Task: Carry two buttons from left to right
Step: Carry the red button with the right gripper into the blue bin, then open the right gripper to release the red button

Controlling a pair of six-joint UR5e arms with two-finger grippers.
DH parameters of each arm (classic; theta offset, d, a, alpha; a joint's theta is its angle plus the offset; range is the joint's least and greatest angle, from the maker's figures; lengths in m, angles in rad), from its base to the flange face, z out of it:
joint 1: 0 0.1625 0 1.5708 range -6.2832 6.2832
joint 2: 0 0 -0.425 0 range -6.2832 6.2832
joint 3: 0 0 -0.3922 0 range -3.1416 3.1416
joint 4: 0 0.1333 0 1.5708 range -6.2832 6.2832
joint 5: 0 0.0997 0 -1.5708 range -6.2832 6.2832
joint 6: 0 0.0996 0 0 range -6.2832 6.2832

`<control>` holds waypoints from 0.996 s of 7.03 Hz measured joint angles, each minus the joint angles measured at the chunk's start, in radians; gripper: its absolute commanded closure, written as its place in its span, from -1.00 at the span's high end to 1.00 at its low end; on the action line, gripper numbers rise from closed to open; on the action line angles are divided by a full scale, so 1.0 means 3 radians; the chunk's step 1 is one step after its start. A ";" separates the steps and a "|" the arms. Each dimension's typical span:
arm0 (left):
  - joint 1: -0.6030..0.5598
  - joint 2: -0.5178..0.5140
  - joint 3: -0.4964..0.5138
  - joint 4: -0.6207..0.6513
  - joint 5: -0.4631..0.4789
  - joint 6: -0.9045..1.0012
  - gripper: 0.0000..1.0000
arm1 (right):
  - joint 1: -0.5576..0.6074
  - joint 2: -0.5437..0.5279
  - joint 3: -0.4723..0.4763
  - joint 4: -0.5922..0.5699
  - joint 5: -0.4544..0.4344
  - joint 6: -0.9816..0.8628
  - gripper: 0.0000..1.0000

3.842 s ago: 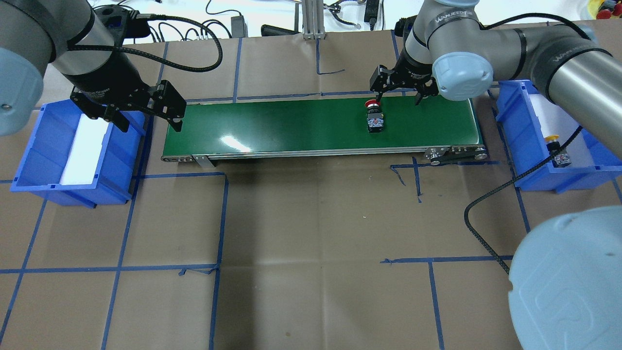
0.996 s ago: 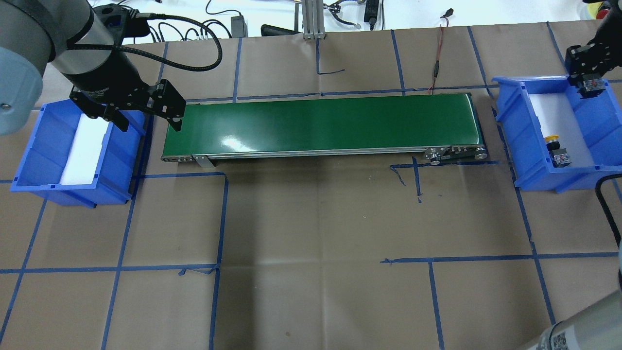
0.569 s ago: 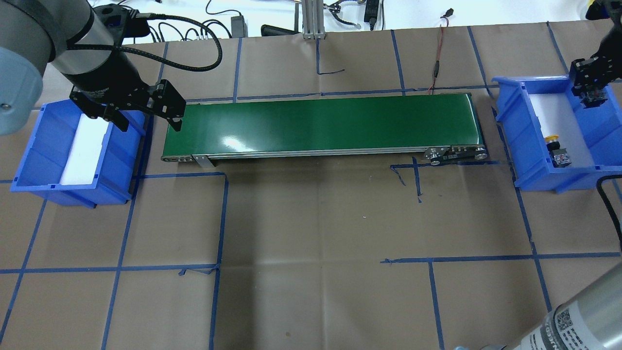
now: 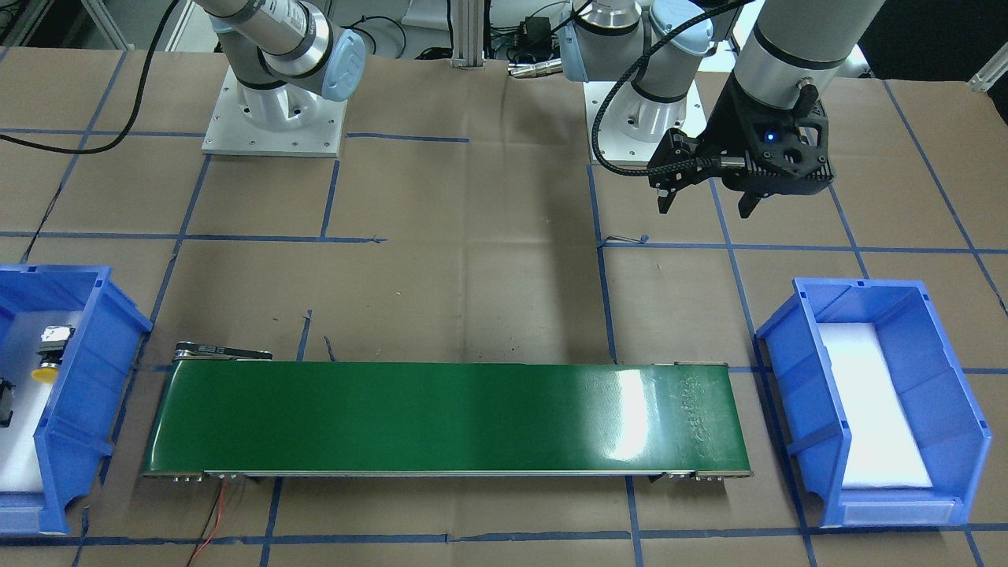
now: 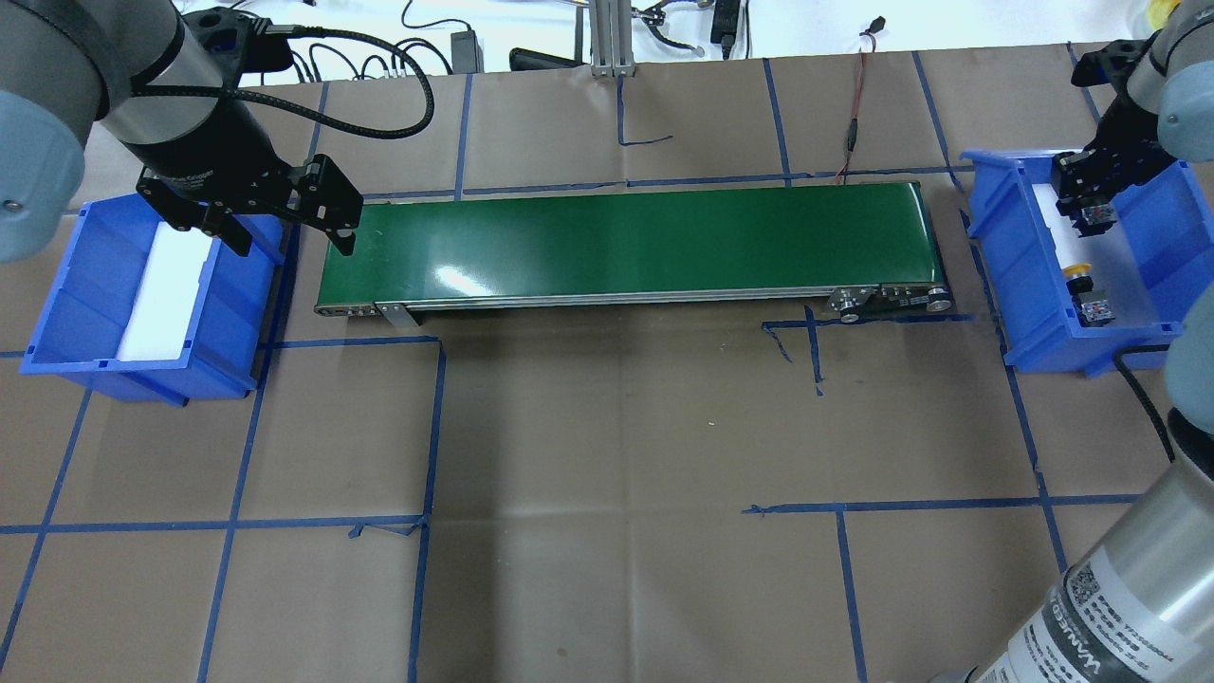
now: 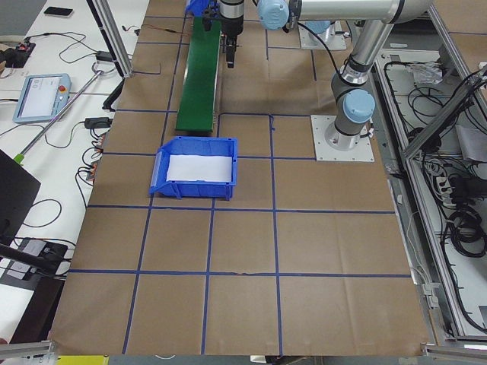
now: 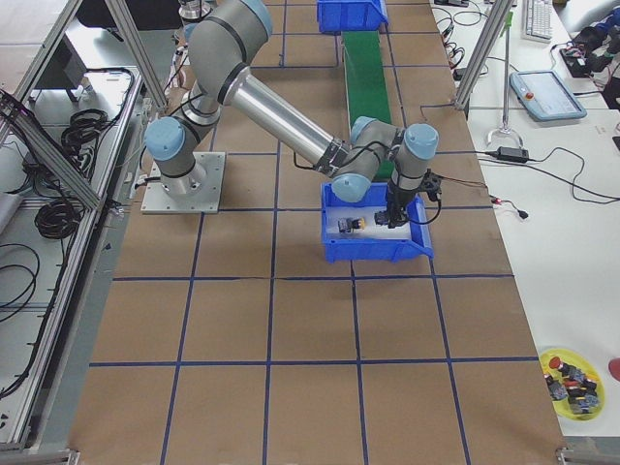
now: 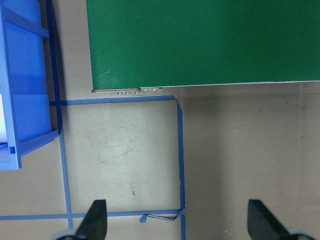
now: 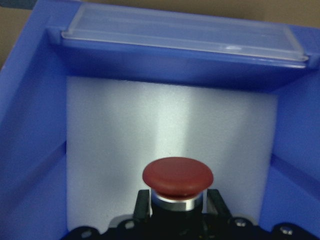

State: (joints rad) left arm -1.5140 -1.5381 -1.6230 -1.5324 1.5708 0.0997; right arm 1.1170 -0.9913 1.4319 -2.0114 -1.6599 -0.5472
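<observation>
My right gripper (image 5: 1091, 201) is shut on the red-capped button (image 9: 177, 176) and holds it inside the right blue bin (image 5: 986, 223), just above its white pad. In the right wrist view its fingers (image 9: 142, 201) clamp the button's body below the cap. The yellow-capped button (image 5: 1081, 285) lies on its side on the same pad, nearer the bin's front; it also shows in the front-facing view (image 4: 47, 354). My left gripper (image 5: 289, 239) is open and empty, and hovers between the left blue bin (image 5: 76, 294) and the green conveyor belt's (image 5: 626, 242) left end.
The left bin holds only a white pad. The belt carries nothing. A black cable (image 5: 1138, 389) hangs by the right bin's front. Blue tape lines cross the brown table cover. Wires and gear lie along the far edge.
My right gripper took the red button off the belt, carried it right to the bin, then moved inward over the white pad. The left arm has not moved.
</observation>
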 measured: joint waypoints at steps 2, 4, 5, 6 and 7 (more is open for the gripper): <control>0.0000 -0.0001 0.0000 0.0000 0.0000 0.0000 1.00 | 0.0017 0.0098 -0.0001 0.0001 0.0000 -0.0021 -0.77; 0.0000 -0.0002 0.0000 0.0000 0.0000 0.0000 1.00 | 0.0015 0.0140 -0.0009 0.0000 0.0000 -0.0024 0.68; 0.0000 -0.0002 0.0000 0.0000 0.0000 0.0000 1.00 | 0.0013 0.0149 -0.0013 -0.0004 0.0001 -0.0022 0.99; 0.0000 -0.0002 0.0000 0.0000 0.0000 0.0000 1.00 | 0.0012 0.0157 -0.0020 -0.0007 0.0005 -0.0019 0.99; 0.0000 -0.0002 0.0000 0.0000 0.0000 0.0000 1.00 | 0.0011 0.0167 -0.0025 -0.0008 0.0007 -0.0018 0.99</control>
State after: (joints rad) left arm -1.5140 -1.5386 -1.6230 -1.5325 1.5708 0.0997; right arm 1.1202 -0.9412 1.4245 -2.0139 -1.6578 -0.5525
